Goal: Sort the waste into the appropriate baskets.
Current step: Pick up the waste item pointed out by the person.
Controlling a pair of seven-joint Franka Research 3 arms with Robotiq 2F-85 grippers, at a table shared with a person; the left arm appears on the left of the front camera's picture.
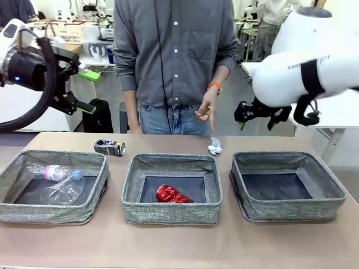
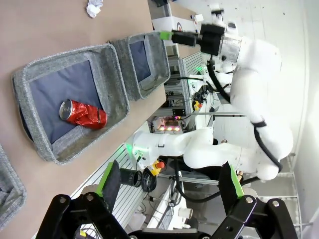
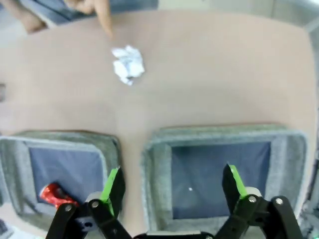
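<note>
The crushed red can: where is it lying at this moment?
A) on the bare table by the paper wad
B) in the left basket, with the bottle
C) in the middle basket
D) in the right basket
C: the crushed red can lies on the dark bottom of the middle basket, inside its grey walls.

1. Right arm (image 1: 305,70): a short line of dark letters on the white shell, beside the black band; too small to read.
2. Dark can (image 1: 109,147): pale print on its side, not legible.
3. Bottle (image 1: 55,172): pink label, no words legible.
</note>
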